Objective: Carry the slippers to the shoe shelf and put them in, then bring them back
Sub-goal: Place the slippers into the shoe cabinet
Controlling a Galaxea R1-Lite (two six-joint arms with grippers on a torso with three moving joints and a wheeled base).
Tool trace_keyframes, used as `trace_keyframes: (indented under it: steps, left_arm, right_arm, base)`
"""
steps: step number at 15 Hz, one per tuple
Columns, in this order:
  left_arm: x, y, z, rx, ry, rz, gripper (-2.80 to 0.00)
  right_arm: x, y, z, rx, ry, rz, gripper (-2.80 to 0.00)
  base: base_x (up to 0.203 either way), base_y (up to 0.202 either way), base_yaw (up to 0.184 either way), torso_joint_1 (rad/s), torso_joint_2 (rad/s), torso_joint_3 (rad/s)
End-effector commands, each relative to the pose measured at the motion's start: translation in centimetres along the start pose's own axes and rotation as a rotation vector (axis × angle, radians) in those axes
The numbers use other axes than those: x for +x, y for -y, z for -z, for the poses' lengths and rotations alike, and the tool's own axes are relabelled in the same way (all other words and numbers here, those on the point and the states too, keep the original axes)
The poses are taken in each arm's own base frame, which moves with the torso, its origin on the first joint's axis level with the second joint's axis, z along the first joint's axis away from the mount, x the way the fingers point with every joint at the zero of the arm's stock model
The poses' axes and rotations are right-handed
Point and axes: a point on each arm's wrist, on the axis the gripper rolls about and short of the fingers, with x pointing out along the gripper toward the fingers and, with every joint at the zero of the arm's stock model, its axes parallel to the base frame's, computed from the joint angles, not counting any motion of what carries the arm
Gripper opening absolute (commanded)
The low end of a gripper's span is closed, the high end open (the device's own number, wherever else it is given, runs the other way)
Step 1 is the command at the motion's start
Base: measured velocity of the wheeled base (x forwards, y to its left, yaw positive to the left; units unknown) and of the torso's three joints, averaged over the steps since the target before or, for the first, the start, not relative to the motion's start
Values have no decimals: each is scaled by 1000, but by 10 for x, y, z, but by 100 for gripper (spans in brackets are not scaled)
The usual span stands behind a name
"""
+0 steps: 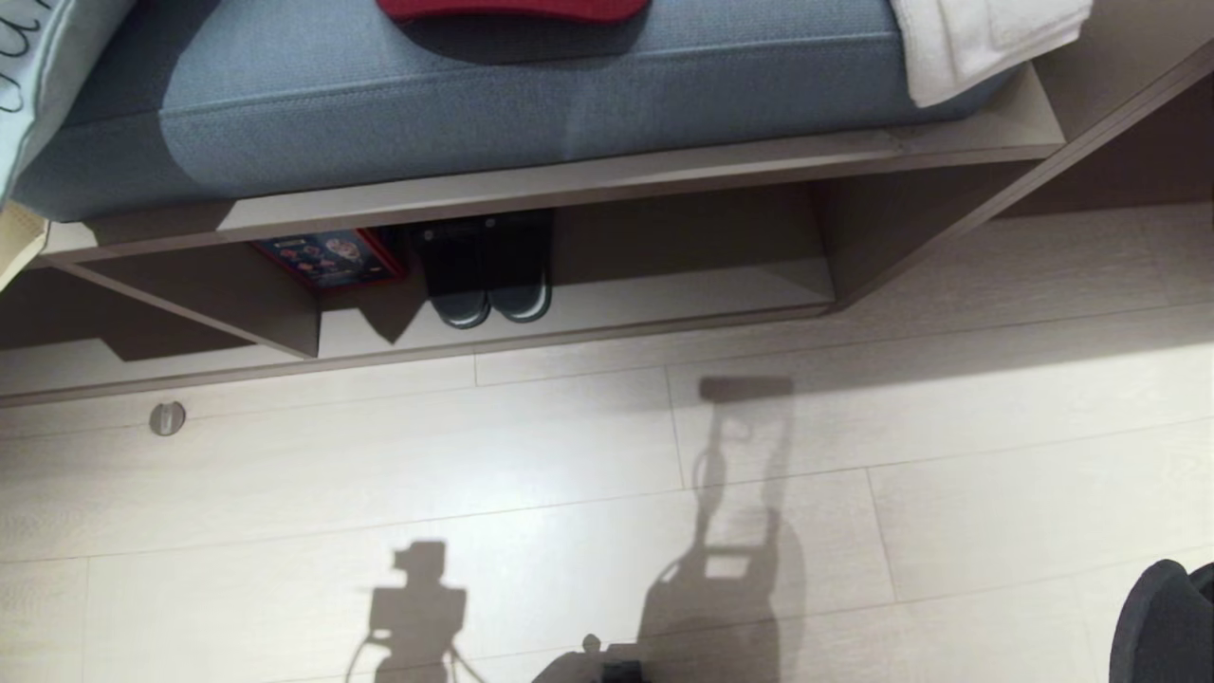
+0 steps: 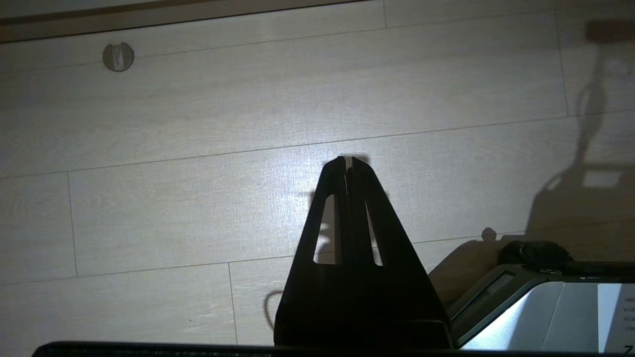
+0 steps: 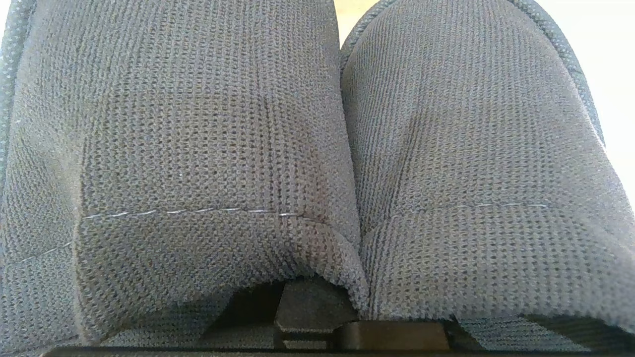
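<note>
Right tool [image 3: 317, 322] pinched tight on the slippers [image 3: 317, 148] — a thin hold; jolts could slip them free.

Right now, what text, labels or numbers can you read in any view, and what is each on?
Nothing reads whole.
On the pale cushion: black script strokes, cut off, unreadable.
On the red-edged box in the shoe shelf: printed pictures, lettering too small.
On the white panel: small print at its edge, blurred.
On the slippers: no text.
</note>
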Motion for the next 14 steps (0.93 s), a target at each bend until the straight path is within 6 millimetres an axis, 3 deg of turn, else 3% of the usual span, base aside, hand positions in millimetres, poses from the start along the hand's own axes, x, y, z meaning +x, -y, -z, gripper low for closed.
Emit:
trace_keyframes:
  steps: [1,14]
  left_arm:
    - [0,0,0,-1,-2,-1,-280]
    - [0,0,0,-2,-2,-1,-280]
  right_arm:
    - [0,0,0,-1,-1,0,-280]
    - [0,0,0,-3,-1,-1,-280]
  base:
    - [0,0,0,6,4,-204]
    - [0,0,0,2,2,-195]
